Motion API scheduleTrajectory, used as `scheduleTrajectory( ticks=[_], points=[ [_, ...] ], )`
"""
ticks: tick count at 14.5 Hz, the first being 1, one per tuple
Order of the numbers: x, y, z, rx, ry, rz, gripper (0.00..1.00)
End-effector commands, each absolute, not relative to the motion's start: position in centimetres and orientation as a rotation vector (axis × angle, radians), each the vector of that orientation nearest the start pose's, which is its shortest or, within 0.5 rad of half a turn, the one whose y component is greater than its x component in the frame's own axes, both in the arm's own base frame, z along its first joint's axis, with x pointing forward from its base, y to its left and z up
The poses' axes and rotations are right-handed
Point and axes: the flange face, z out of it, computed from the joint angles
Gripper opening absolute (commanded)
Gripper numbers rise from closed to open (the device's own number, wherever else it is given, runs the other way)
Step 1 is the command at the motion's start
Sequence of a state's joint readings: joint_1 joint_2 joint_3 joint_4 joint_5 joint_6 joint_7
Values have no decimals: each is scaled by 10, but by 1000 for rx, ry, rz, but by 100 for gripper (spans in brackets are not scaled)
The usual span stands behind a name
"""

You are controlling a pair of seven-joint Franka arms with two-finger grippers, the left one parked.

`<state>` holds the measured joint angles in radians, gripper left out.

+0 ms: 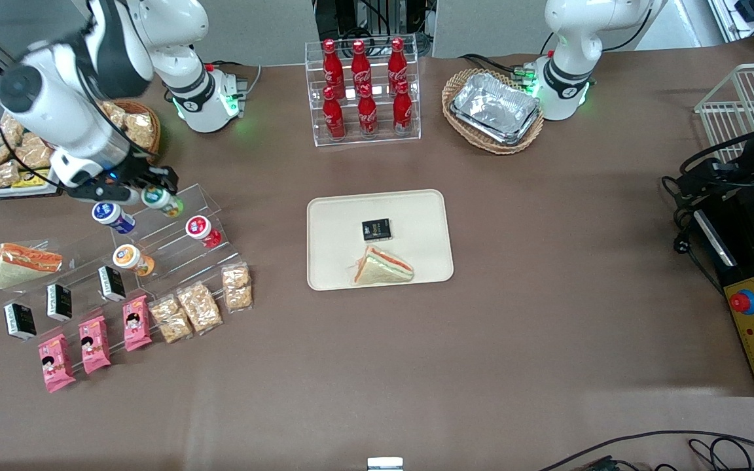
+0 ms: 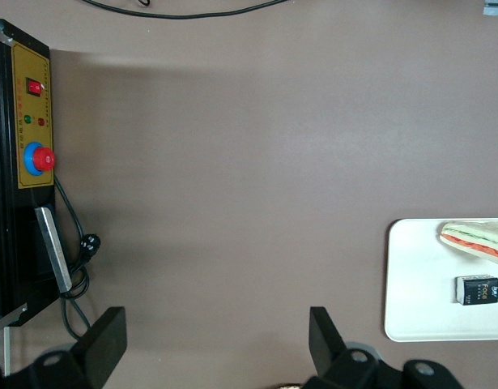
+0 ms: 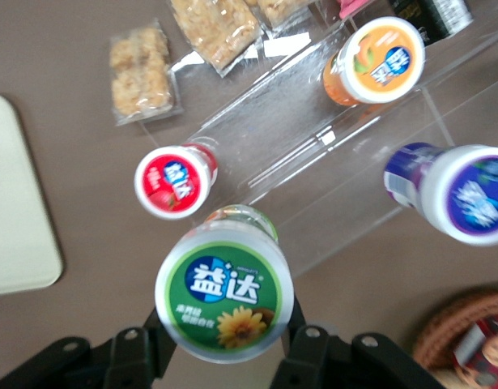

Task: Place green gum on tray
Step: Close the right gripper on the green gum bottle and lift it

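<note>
My right gripper [image 1: 154, 190] is shut on the green gum [image 1: 162, 201], a small round bottle with a white-rimmed green lid. It holds the bottle above the top step of the clear acrylic rack [image 1: 174, 229]. In the right wrist view the green gum [image 3: 224, 293] sits between the two black fingers [image 3: 295, 324], lifted above the rack [image 3: 313, 162]. The cream-beige tray [image 1: 416, 216] lies at the table's middle with a black box [image 1: 376, 229] and a wrapped sandwich [image 1: 382, 267] on it. Its edge shows in the right wrist view [image 3: 14, 227] and the left wrist view [image 2: 419, 300].
On the rack are a blue-lidded bottle [image 1: 112, 216], a red-lidded bottle [image 1: 201, 230] and an orange-lidded bottle [image 1: 131, 259]. Snack packs [image 1: 199, 306], pink packets [image 1: 94, 343] and black boxes [image 1: 59, 301] lie nearer the camera. A cola rack [image 1: 364, 91] and foil trays in a basket [image 1: 495, 108] stand farther away.
</note>
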<state>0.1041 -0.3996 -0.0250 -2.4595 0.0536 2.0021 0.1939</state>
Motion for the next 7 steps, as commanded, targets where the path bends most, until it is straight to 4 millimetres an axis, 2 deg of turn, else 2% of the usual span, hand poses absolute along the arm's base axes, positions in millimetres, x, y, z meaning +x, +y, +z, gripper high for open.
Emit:
scheduleTrajectory(
  ticks=[1, 3, 4, 5, 7],
  points=[
    [408, 49, 553, -3101, 154, 98, 40],
    [409, 51, 606, -3101, 143, 81, 40],
    [407, 54, 624, -3100, 136, 65, 40],
    [405, 62, 634, -3100, 118, 47, 40],
    [402, 105, 633, -3123, 157, 39, 40]
  ],
)
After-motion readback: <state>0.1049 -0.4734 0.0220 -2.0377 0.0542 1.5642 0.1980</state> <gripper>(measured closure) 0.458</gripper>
